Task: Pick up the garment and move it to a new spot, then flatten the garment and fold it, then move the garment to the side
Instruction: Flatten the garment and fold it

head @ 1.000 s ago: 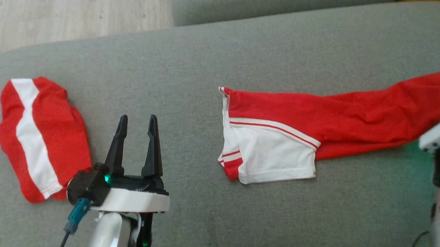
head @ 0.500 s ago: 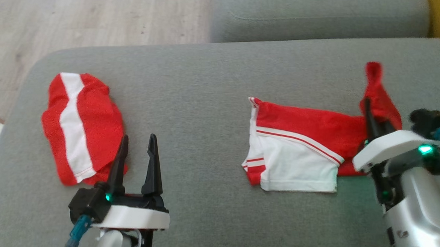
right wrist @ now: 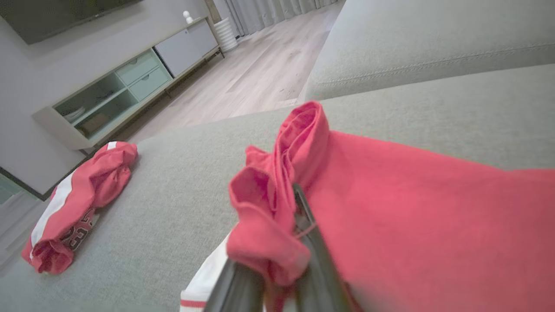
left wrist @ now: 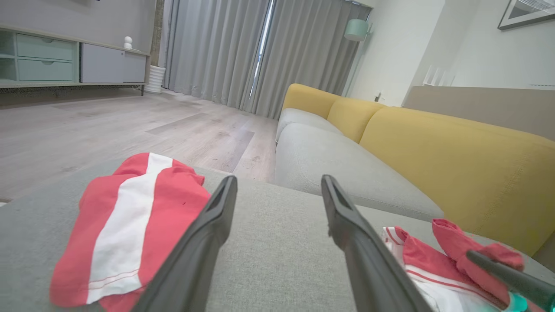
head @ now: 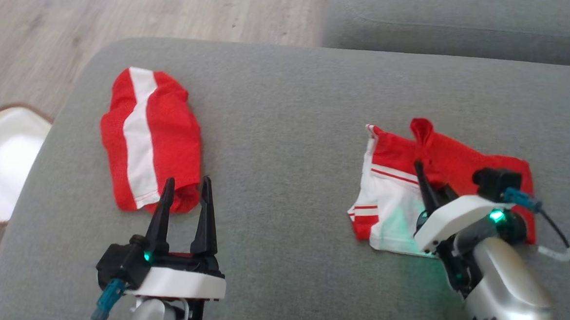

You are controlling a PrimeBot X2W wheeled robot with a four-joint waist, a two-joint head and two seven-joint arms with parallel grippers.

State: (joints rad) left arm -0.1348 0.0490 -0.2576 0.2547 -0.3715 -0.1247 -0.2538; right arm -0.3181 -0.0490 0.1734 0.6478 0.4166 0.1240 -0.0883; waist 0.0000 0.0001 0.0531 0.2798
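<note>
Big grey sofa seat (head: 288, 130) takes up most of the head view, w/ a wood floor (head: 160, 15) past its far edge & another grey cushion (head: 453, 19) at the top right. In the left wrist view a yellow sofa back (left wrist: 455, 156) runs along the right side.

The red and white garment (head: 460, 155) lies on the seat, on the robot's right side. It is bunched up, red part on top, white part w/ red stripes sticking out toward the middle. One red bit is pulled up into a little peak.

The folded red jersey (head: 149, 138) w/ a wide white stripe lies flat on the seat on the robot's left, well apart from the garment. A white thing (head: 2, 160) sits on the floor by the seat's left edge; can't tell what it is.

The right end effector (head: 424, 172) is squeezed tight on a wad of the red cloth; its dark fingers (right wrist: 316, 251) pinch it in the right wrist view.

The left end effector (head: 187, 184) has its fingers spread wide w/ nothing between them, tips just by the near end of the jersey
</note>
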